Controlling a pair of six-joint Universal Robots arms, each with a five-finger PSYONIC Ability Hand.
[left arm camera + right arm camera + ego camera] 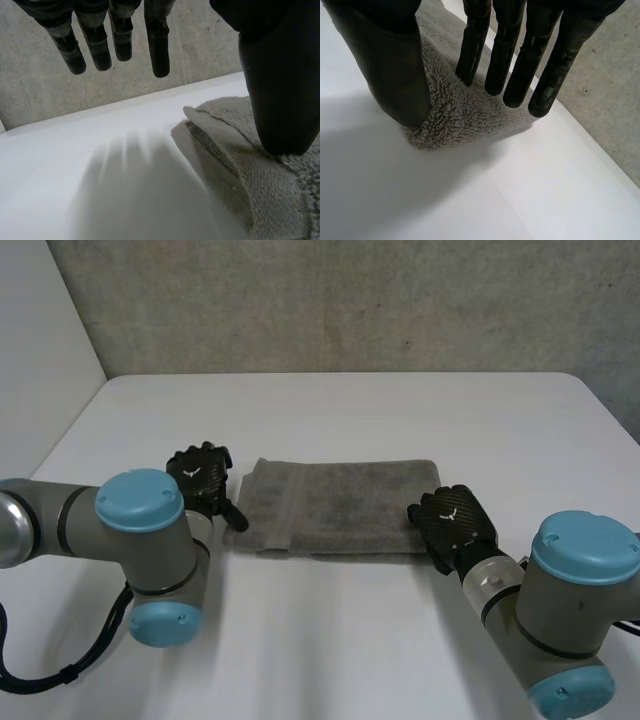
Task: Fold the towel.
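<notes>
A grey towel (340, 505) lies folded into a long strip on the white table (330, 640). My left hand (203, 478) is at the strip's left end. In the left wrist view its fingers (159, 45) hang straight above bare table, and its thumb (280, 75) rests on the towel's (235, 165) layered edge. My right hand (455, 522) is at the near right corner. In the right wrist view its thumb (395, 65) and straight fingers (515, 65) pinch the puckered corner of the towel (455, 115) between them.
Bare white table surrounds the towel on every side. A grey wall (350, 300) rises behind the table's far edge. Both arms reach in from the near side.
</notes>
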